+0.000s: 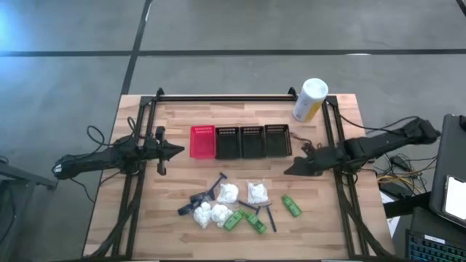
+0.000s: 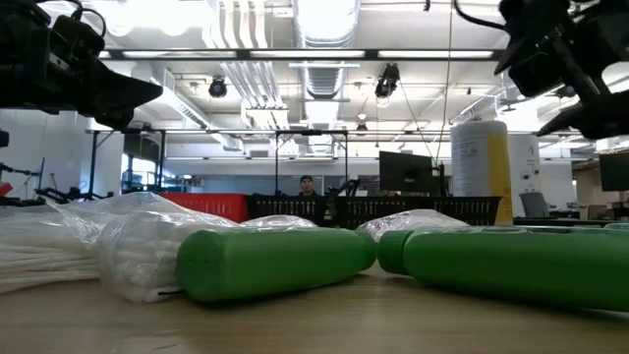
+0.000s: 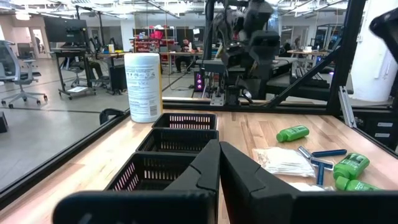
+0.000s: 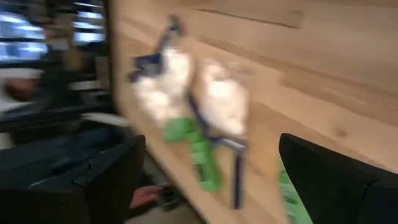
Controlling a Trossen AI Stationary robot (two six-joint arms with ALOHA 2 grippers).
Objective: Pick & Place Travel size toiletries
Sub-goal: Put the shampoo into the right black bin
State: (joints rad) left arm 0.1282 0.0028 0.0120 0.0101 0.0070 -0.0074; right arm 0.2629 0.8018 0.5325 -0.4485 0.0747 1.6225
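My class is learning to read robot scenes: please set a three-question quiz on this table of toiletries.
1. True or false: the red basket sits at the right end of the basket row.
2. Which gripper is open: left gripper or right gripper?
3. Fill in: the white-and-yellow canister stands near the table's far ____ corner.

Key: 1 false, it is at the left end; 2 right gripper; 3 right.
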